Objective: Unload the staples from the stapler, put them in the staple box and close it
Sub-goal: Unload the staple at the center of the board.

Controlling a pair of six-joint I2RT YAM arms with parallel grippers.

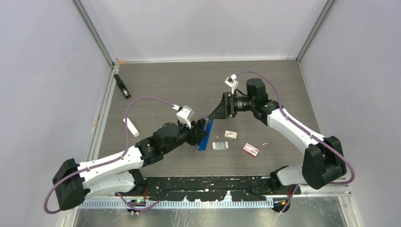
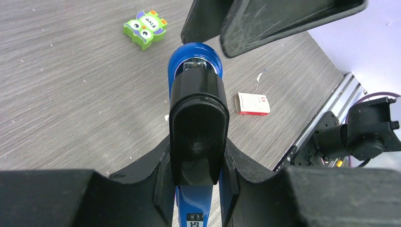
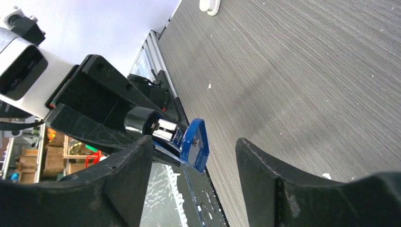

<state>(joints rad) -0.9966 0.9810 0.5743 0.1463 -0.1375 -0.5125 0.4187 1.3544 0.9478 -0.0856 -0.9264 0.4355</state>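
Left gripper: clamped on the stapler; glossy blue plastic, rounded matte black cap, held off the table.
Staples: flat, silvery, ribbed strips on the grey wood-grain table, just right of the stapler.
Right gripper: scuffed black fingers apart, stapler's blue tip between them.
Left wrist only: green owl packet.
Both wrists: silvery metal inside the stapler.
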